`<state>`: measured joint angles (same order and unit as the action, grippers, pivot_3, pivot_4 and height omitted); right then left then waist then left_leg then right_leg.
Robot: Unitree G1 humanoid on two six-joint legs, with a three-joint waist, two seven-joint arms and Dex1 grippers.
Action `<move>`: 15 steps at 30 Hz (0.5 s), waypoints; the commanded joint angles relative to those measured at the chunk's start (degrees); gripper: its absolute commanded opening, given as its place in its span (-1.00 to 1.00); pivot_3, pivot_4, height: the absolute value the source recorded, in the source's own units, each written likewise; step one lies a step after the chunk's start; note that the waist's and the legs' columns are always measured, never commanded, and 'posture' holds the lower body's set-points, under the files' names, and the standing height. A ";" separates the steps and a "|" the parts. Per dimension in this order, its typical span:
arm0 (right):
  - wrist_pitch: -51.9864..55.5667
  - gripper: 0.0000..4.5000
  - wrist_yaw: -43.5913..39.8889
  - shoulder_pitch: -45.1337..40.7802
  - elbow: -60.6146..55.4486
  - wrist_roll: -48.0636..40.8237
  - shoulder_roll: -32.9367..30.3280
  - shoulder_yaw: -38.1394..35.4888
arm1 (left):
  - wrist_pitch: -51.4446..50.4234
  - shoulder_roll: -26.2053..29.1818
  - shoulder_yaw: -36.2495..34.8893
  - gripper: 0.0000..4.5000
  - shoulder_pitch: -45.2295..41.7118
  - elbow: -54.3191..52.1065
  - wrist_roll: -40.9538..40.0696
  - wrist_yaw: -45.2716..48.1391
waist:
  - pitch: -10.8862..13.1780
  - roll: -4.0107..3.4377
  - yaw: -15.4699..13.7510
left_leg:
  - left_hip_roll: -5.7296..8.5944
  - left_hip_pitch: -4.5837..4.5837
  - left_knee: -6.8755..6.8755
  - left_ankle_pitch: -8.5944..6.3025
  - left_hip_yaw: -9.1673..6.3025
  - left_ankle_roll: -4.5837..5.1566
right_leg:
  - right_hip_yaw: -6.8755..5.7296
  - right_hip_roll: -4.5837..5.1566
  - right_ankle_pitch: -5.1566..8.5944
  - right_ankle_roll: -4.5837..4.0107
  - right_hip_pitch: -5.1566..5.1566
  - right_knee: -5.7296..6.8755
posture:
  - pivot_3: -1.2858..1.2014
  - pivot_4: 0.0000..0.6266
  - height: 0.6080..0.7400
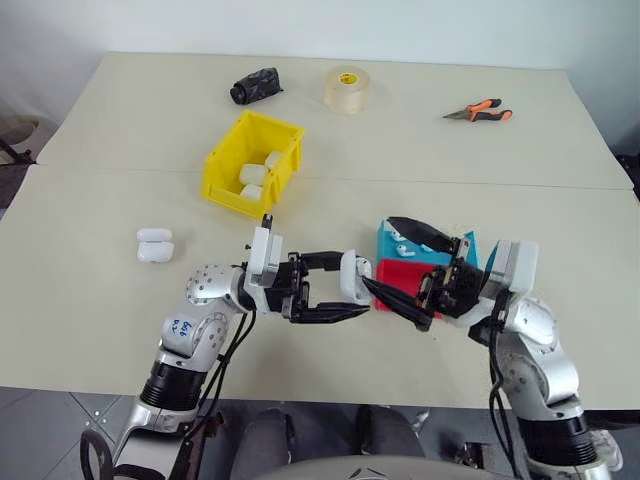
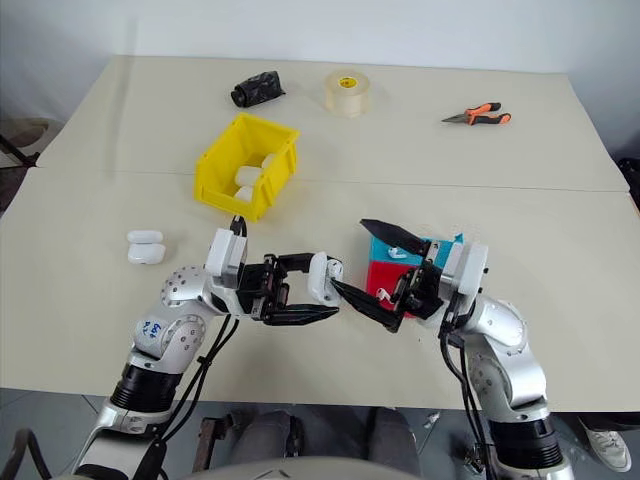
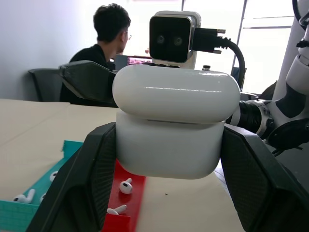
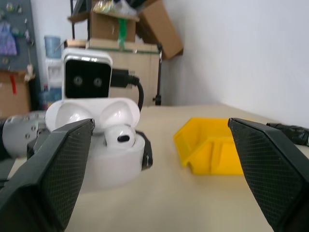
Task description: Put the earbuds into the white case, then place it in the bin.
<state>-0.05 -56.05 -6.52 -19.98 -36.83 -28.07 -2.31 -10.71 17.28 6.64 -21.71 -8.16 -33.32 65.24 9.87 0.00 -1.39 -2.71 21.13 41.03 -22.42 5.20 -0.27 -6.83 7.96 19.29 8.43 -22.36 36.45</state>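
Observation:
My left gripper (image 1: 343, 288) is shut on the white case (image 1: 355, 278), holding it above the table's front middle. In the right wrist view the case (image 4: 108, 164) has its lid up, and one earbud (image 4: 120, 135) sits in a socket. My right gripper (image 1: 407, 265) stands wide open just right of the case, with nothing between its fingers (image 4: 58, 169). More earbuds lie in the red tray (image 3: 126, 186) and in the blue-green tray (image 3: 24, 197) under my right gripper. The yellow bin (image 1: 222, 170) stands farther back on the left with a few white cases inside.
Two white cases (image 1: 155, 245) lie on the table at the left. Along the far edge are a black object (image 1: 256, 86), a tape roll (image 1: 348, 88) and orange-handled pliers (image 1: 480, 110). A person (image 3: 108, 34) sits in the background.

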 commanded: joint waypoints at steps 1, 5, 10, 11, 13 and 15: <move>-1.46 0.99 -2.91 3.25 2.03 0.09 -4.33 -6.59 | 2.48 0.90 -2.22 0.25 2.56 -1.38 -0.10 -0.20 | 0.00 0.01 0.03 | 0.00 -0.01 0.00 0.00 -0.01 0.00 | -0.01 0.00 0.00 0.00 0.01 0.00 | 0.03 -0.52 1.00; -7.68 0.99 -6.69 7.89 11.07 2.02 -7.78 -15.16 | 4.32 1.53 -1.81 0.25 4.99 -1.16 0.87 0.47 | 0.00 0.01 -0.13 | 0.00 -0.02 -0.04 0.00 0.04 0.00 | 0.01 0.00 0.00 0.00 0.00 -0.03 | 0.03 -0.52 1.00; -15.75 0.99 -10.82 9.91 25.17 5.94 -12.14 -21.85 | 7.83 0.38 -1.73 0.25 4.36 0.68 3.22 -0.89 | 0.00 0.01 0.01 | 0.00 -0.05 0.01 -0.01 0.09 0.01 | 0.04 0.01 0.00 0.01 0.06 -0.07 | 0.03 -0.52 1.00; -16.54 0.99 -11.31 9.53 26.91 6.35 -12.65 -22.13 | 8.31 0.15 -1.66 0.25 4.16 1.07 3.60 -1.17 | 0.00 0.01 0.05 | 0.00 -0.07 0.00 -0.01 0.10 0.01 | 0.04 0.00 0.00 0.01 0.06 -0.05 | 0.03 -0.52 1.00; -15.81 0.99 -12.56 8.81 28.40 7.32 -14.52 -21.21 | 9.24 0.03 -1.38 0.25 4.48 1.18 4.36 -1.35 | 0.00 0.00 0.28 | -0.01 -0.09 -0.01 -0.01 0.11 0.01 | 0.04 0.00 0.00 0.01 0.06 -0.06 | 0.03 -0.52 1.00; -13.82 0.99 -13.21 7.42 28.33 7.62 -16.02 -19.98 | 9.68 0.01 -0.97 0.25 4.62 1.38 5.32 -1.86 | -0.01 -0.02 0.45 | -0.02 -0.10 -0.04 0.00 0.16 0.01 | 0.06 0.00 0.00 0.01 0.03 -0.04 | 0.03 -0.52 1.00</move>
<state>-14.41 -68.46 2.30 9.34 -28.99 -42.64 -22.38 -2.36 17.50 5.42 -17.27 -5.99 -28.55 63.83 9.86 -0.02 -0.94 -2.74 21.03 40.99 -22.42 5.36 -0.27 -6.76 7.96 19.28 8.44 -22.35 36.41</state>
